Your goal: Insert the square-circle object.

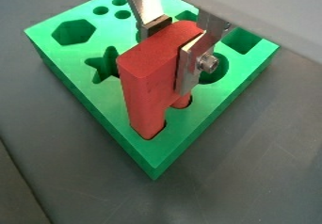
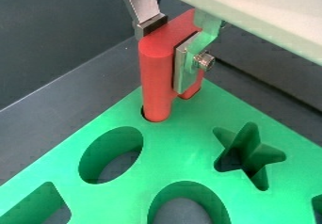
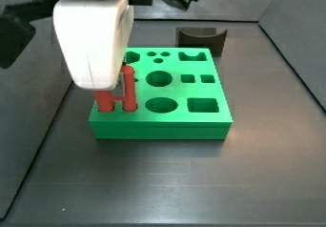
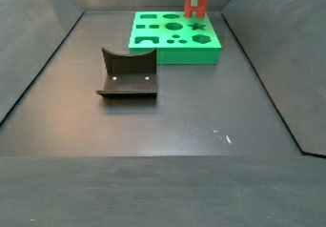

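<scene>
The square-circle object (image 1: 153,82) is a bright red peg with two prongs. It stands upright at a corner of the flat green block (image 1: 75,49). Its round prong (image 2: 156,77) reaches down into a round hole of the block (image 2: 239,204). My gripper (image 1: 174,38) is shut on the peg's upper part, one silver finger (image 1: 195,60) on each side. It also shows in a wrist view (image 2: 171,41). In both side views the peg (image 3: 117,95) (image 4: 197,4) rises above the block (image 3: 173,112) (image 4: 178,42) under my white hand.
The dark fixture (image 4: 128,76) stands on the grey floor away from the block, and it also shows behind the block in a side view (image 3: 201,40). Several other shaped holes, such as a star (image 2: 246,152), are open in the block. Dark walls ring the floor.
</scene>
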Robot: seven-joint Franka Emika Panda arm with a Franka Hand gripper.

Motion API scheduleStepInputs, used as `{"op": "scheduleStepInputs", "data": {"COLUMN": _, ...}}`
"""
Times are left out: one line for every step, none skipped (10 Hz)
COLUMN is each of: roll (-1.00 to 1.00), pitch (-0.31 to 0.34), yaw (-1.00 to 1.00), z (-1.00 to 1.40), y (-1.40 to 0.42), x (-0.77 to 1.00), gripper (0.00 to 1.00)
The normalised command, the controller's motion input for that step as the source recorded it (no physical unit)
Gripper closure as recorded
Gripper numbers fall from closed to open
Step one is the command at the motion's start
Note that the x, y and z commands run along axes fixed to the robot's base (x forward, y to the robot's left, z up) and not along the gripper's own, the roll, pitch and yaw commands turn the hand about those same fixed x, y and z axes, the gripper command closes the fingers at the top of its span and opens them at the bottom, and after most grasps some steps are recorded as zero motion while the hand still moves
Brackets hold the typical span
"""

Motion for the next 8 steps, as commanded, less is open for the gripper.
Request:
{"op": "scheduleStepInputs", "data": {"roll": 0.18, "pitch": -0.177, "yaw": -0.04, "z": -0.31, "y": -0.09, "x": 0.0, "gripper": 1.0}}
{"op": "scheduleStepInputs", "data": {"roll": 0.29, "pitch": -0.073, "yaw": -0.05, "z": -0.22, "y": -0.19, "x": 0.0, "gripper": 1.0}}
{"op": "scheduleStepInputs", "data": {"roll": 0.4, "pitch": 0.0, "yaw": -0.05, "z": -0.15, "y": -0.28, "x": 0.04, "gripper": 1.0}}
{"op": "scheduleStepInputs", "data": {"roll": 0.41, "pitch": 0.0, "yaw": -0.06, "z": -0.17, "y": -0.29, "x": 0.05, "gripper": 1.0}}
{"op": "scheduleStepInputs", "data": {"roll": 0.36, "pitch": -0.03, "yaw": -0.01, "z": -0.26, "y": -0.25, "x": 0.0, "gripper": 1.0}}
{"op": "scheduleStepInputs", "data": {"roll": 0.09, "pitch": -0.053, "yaw": 0.0, "z": -0.27, "y": -0.02, "x": 0.02, "gripper": 1.0}}
{"op": "scheduleStepInputs", "data": {"roll": 0.03, "pitch": -0.017, "yaw": 0.0, "z": -0.28, "y": 0.0, "x": 0.13, "gripper": 1.0}}
{"op": "scheduleStepInputs", "data": {"roll": 0.01, "pitch": 0.0, "yaw": 0.0, "z": -0.27, "y": 0.04, "x": 0.16, "gripper": 1.0}}
